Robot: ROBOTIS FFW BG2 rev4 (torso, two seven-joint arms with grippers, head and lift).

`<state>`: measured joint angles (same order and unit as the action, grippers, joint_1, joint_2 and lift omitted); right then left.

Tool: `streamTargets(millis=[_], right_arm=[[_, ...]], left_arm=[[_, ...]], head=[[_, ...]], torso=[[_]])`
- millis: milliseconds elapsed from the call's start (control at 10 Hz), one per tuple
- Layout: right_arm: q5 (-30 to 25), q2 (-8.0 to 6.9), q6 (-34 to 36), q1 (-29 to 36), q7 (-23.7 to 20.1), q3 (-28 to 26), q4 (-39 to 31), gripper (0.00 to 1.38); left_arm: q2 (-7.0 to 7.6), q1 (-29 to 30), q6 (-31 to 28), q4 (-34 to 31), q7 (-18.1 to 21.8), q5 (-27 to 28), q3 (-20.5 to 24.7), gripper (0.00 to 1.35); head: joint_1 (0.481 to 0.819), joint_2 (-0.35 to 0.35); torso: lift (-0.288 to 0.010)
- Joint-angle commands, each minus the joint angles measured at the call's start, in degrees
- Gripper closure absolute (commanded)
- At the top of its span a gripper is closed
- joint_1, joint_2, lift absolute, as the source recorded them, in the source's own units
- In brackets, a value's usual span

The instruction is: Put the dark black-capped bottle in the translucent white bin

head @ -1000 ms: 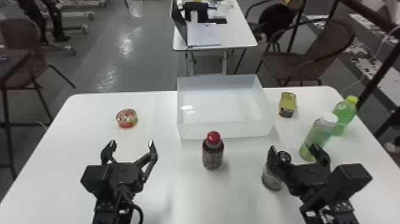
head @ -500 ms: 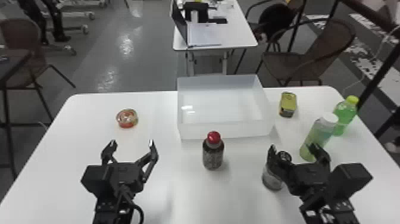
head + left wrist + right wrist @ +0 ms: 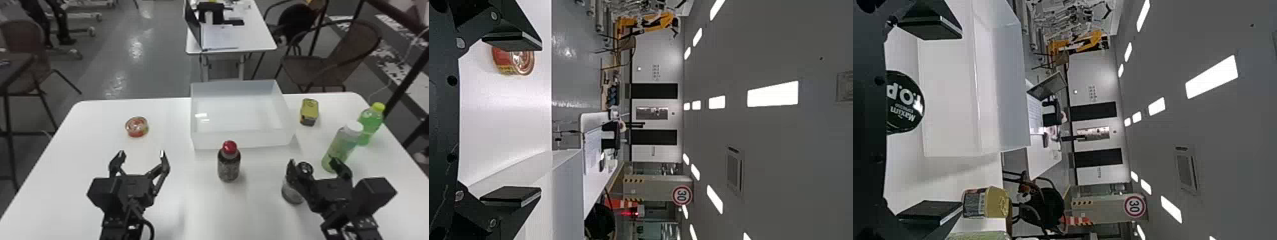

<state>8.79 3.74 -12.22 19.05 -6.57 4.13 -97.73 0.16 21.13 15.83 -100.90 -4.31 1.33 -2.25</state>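
Partly behind one finger of our spread right claw, we see the dark black-capped bottle upright, white lettering across its glossy round lid. Our left claw is released too. Beyond sits the translucent white rectangular bin.

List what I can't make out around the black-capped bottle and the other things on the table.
- Black-capped bottle: part of its body, head view, behind a finger of the right gripper.
- Its cap: one side, right wrist view, behind the gripper's body.
- Yellow-capped bottle: lower part, head view, behind the white-capped bottle.
- Bin: left wrist view, cut off by the bottom edge.
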Motion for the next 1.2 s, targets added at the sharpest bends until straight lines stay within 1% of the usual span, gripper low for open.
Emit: streamTargets(millis=[0,100,300,600,700,800,900,1000,1100], right_arm=[[1.93,0.39,0.35,-1.12,-1.78,0.0,2.28,0.1],[2.64,0.83,1.84,-2.17,-3.72,0.0,3.6,0.1],[4.4,1.54,4.13,-3.49,-6.09,0.0,5.97,0.1],[5.27,1.89,9.67,-4.02,-7.23,0.09,6.85,0.1],[5.98,2.15,10.11,-4.54,-7.58,0.0,8.17,0.1],[7.65,2.33,10.46,-5.07,-8.73,0.0,9.49,0.22],[7.47,2.42,10.63,-5.25,-9.25,0.09,9.57,0.59],[7.3,2.33,10.63,-5.33,-9.34,0.09,9.4,0.76],[6.77,2.33,10.55,-5.25,-9.43,0.26,8.78,0.74]], left_arm=[[0.01,-0.04,-0.01,0.0,0.0,-0.01,-0.03,0.26],[-0.07,-0.12,-0.01,0.0,0.0,-0.01,-0.03,0.26],[-0.07,-0.48,-0.09,0.0,0.0,-0.01,-0.12,0.26],[-0.07,-0.83,-0.36,0.09,0.09,0.08,-0.12,0.26],[0.01,-0.92,-0.36,0.09,0.09,0.08,-0.12,0.26],[0.1,-1.09,-0.36,0.18,0.09,0.08,-0.21,0.26],[0.19,-1.09,-0.36,0.18,0.09,0.08,-0.29,0.26],[0.19,-1.18,-0.45,0.26,0.09,0.08,-0.29,0.26],[0.19,-1.09,-0.36,0.26,0.09,-0.01,-0.29,0.26]], head=[[0.695,0.041],[0.695,0.044],[0.695,0.051],[0.695,0.056],[0.695,0.057],[0.695,0.057],[0.695,0.057],[0.695,0.058],[0.695,0.059]], torso=[[-0.095],[-0.095],[-0.095],[-0.095],[-0.095],[-0.095],[-0.095],[-0.095],[-0.095]])
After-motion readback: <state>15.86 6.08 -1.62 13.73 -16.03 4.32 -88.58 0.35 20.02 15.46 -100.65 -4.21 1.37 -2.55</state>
